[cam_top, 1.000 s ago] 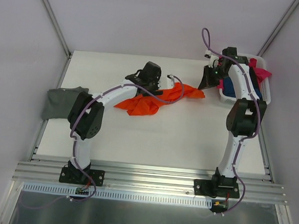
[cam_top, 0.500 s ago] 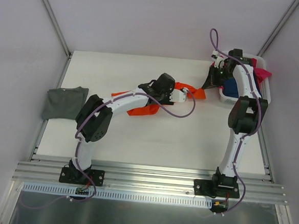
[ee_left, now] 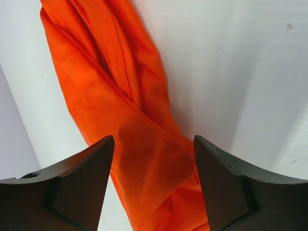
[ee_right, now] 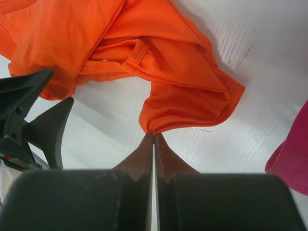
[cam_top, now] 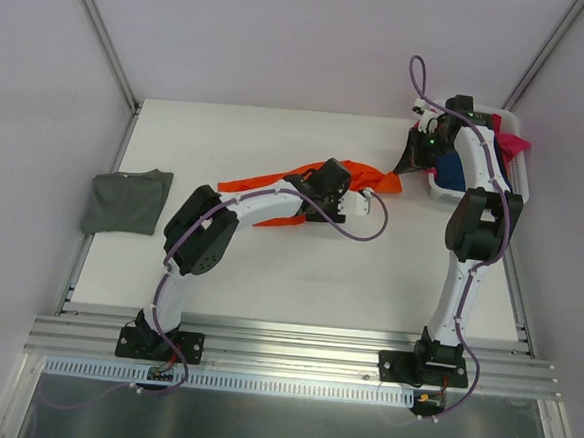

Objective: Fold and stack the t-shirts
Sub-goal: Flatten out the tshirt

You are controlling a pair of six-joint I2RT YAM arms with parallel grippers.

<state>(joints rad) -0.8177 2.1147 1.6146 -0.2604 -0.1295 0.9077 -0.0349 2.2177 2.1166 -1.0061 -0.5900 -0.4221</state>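
A: Four shirts in play, and only one looks finished: the grey-green shirt (cam_top: 123, 199) lies as a flat folded square at the far left of the table (cam_top: 298, 280).

B: Moving right, the left gripper (ee_left: 153, 144) hangs over the orange shirt (ee_left: 130, 120) with its jaws well apart, straddling the cloth and holding nothing.

A: And that shirt is no tidy sheet. It lies mid-table, drawn into a long twisted band. It's soft matte knit, with stitched seams running down the ridges.

B: That's my worry. If those dark wedge-shaped fingers close here, I'd guess they take a bunched ridge, several layers at once. Any fold made from that comes out crooked.

A: Further right, the right gripper (ee_right: 153, 137) is closed tight. The shirt's end comes up to a point right at its tips, so it looks nipped by a sliver of hem.

B: Slim hold on soft cloth. A pull from the other arm could tug it free, or simply wring the band tighter.

A: Far right sits the white slatted plastic basket (cam_top: 523, 165). The pink shirt (cam_top: 511, 144) is over its rim and the navy shirt (cam_top: 452, 173) is inside, both crumpled.

B: The pink one hangs close to that closed gripper, so a careless swing might drag it out too
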